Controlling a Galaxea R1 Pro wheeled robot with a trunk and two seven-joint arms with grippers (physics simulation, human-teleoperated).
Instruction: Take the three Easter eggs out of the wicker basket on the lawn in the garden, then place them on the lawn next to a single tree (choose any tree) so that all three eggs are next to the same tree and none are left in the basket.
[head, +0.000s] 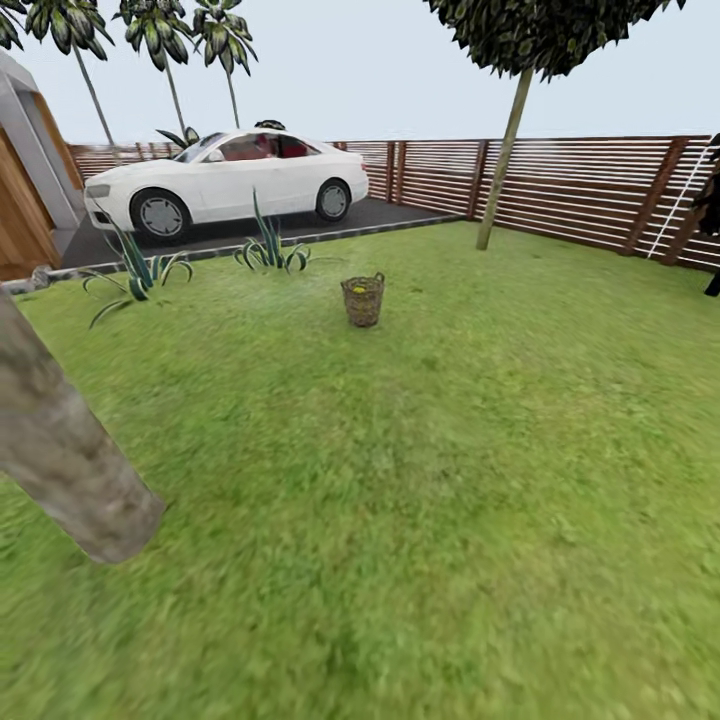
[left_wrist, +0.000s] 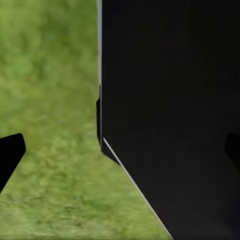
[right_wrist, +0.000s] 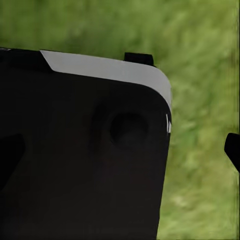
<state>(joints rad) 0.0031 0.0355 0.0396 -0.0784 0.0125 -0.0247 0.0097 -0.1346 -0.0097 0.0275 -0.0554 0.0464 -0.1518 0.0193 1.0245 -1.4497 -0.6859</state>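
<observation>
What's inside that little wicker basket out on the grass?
Inside the wicker basket, standing on the lawn, a small patch of yellow shows just below the rim, probably an egg. From this far off, the woven sides cover the rest, so how many eggs it holds cannot be told.

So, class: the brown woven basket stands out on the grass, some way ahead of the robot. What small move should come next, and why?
Probably drive the base forward toward the brown woven wicker basket. It stands far off on the green lawn, with something yellow just visible inside, and both wrist views show grass below, not the basket. Neither arm looks within reach yet.
</observation>
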